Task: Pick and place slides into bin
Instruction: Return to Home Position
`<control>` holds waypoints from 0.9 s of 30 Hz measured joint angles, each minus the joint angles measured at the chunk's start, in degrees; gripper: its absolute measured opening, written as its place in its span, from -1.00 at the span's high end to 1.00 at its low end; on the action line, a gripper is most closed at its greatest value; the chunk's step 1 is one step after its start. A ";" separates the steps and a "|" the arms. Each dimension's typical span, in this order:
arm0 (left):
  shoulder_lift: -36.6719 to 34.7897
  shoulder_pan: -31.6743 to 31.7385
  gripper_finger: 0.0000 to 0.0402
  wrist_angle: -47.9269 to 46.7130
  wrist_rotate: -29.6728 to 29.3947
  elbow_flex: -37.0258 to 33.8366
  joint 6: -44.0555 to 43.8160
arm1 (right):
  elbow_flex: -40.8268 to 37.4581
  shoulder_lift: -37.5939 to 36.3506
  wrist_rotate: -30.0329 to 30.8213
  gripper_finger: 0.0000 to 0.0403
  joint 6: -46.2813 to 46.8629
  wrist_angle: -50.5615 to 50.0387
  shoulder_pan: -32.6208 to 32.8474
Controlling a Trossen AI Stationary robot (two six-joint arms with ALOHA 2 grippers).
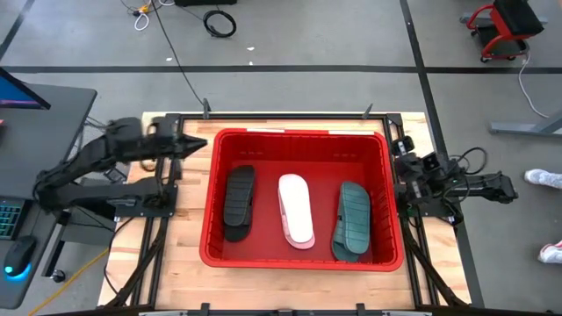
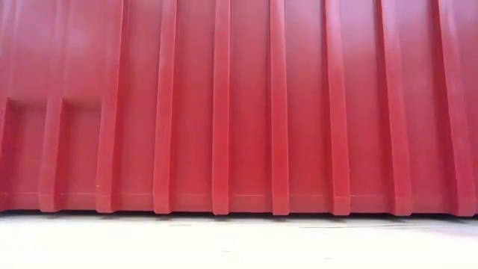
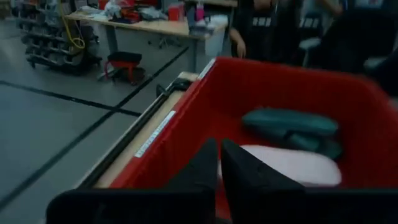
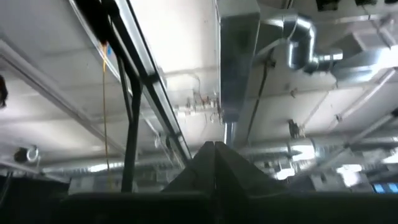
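The red bin (image 1: 211, 219) stands mid-table, and its ribbed wall (image 2: 239, 112) fills the low view. Three slides lie side by side on its floor, soles up: a black one (image 1: 239, 202) at the left, a white-pink one (image 1: 296, 209) in the middle, a teal one (image 1: 353, 221) at the right. My left gripper (image 1: 197, 144) is shut and holds nothing, level just outside the bin's far left corner, pointing at it; its own view shows the fingers (image 3: 205, 168) before the white-pink slide (image 3: 292, 167) and the teal slide (image 3: 289, 122). My right gripper (image 4: 214, 148) is shut and tipped up at the ceiling, its arm (image 1: 435, 175) folded at the bin's right.
Bare wooden table (image 1: 176, 254) shows left and right of the bin. A desk with a keyboard (image 1: 13, 215) stands off the left edge. A person's shoes (image 1: 546, 180) show at the right. People and a worktable (image 3: 155, 25) stand in the room beyond.
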 joint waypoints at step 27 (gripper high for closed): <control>-33.98 -0.07 0.84 23.68 0.82 -31.21 -7.28 | 0.24 0.81 5.36 0.91 -6.05 -24.80 0.00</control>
